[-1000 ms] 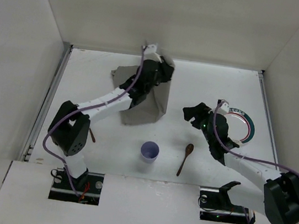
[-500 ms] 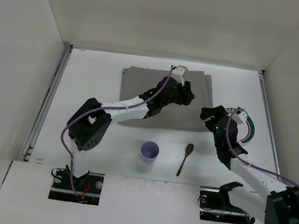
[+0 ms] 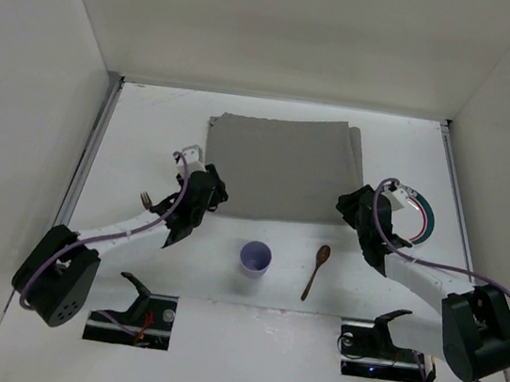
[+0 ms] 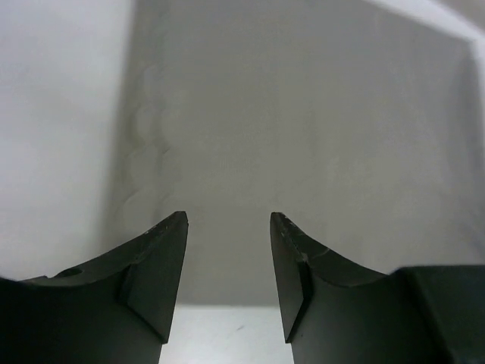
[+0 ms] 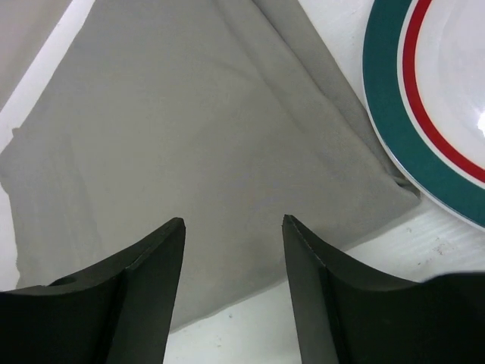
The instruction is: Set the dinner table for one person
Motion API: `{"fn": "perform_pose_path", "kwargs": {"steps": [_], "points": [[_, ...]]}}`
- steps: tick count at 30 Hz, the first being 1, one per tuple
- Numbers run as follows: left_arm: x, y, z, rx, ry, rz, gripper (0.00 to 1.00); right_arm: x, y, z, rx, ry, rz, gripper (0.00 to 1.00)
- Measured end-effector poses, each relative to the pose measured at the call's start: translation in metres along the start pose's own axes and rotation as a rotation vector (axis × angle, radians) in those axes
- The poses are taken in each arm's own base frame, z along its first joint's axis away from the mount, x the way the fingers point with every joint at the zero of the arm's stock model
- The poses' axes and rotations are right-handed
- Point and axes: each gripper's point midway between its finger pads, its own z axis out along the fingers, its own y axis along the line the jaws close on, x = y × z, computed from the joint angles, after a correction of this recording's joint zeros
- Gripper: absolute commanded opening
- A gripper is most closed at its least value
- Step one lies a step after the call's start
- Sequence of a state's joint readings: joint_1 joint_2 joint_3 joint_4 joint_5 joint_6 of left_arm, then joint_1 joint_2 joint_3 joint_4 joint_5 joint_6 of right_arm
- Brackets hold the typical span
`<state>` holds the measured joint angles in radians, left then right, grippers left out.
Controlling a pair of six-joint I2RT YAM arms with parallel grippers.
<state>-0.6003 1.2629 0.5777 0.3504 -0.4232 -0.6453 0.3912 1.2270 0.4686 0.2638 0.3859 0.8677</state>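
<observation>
Dinner table (image 3: 150, 129): a white matte surface walled by plain white panels; everything else lies on it.
Placemat (image 3: 277, 166): a grey cloth spread flat on the far middle of the table, with its long sides running left to right. In the right wrist view its near right corner (image 5: 189, 136) is slightly creased and meets the plate's rim.
Plate (image 3: 422, 217): white with a teal outer band and a red inner ring. It sits just right of the placemat and is partly covered by the right arm. The part of its face that shows in the right wrist view (image 5: 447, 91) is bare white.
Cup (image 3: 255, 258): lavender, upright, on the table nearer the arms than the placemat and apart from it. Only its own pale inside shows.
Spoon (image 3: 317, 269): brown wood, lying on the table just right of the cup with its bowl toward the placemat. It touches neither the cup nor the placemat.
Fork: brownish tines showing beside the left arm.
Left gripper (image 3: 213, 188): low over the placemat's left edge. In its wrist view (image 4: 229, 227) the jaws stand apart, with only cloth and table between them.
Right gripper (image 3: 348, 207): at the placemat's near right corner, beside the plate. Its jaws (image 5: 233, 227) are spread with nothing between them.
</observation>
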Motion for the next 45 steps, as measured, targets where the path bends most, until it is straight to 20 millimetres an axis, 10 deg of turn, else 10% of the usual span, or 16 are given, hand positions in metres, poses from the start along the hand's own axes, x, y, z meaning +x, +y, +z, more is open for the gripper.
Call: {"fn": "perform_pose_path", "kwargs": {"steps": [8, 17, 25, 34, 45], "points": [[0.014, 0.088, -0.026, -0.223, 0.014, -0.045, 0.54, -0.003, 0.009, -0.006, -0.029, -0.008, 0.007, 0.4], [0.063, 0.1, -0.007, -0.252, 0.176, -0.016, 0.51, 0.0, 0.011, -0.005, -0.039, -0.002, -0.01, 0.61], [0.063, 0.089, 0.007, -0.214, 0.167, -0.082, 0.1, 0.0, 0.018, -0.005, -0.068, 0.0, -0.012, 0.62], [0.045, 0.119, 0.001, -0.277, 0.089, -0.182, 0.02, 0.008, 0.017, -0.002, -0.068, 0.024, -0.032, 0.67], [0.037, 0.109, -0.008, -0.222, 0.058, -0.224, 0.39, 0.01, 0.019, 0.001, -0.069, 0.037, -0.042, 0.69]]}}
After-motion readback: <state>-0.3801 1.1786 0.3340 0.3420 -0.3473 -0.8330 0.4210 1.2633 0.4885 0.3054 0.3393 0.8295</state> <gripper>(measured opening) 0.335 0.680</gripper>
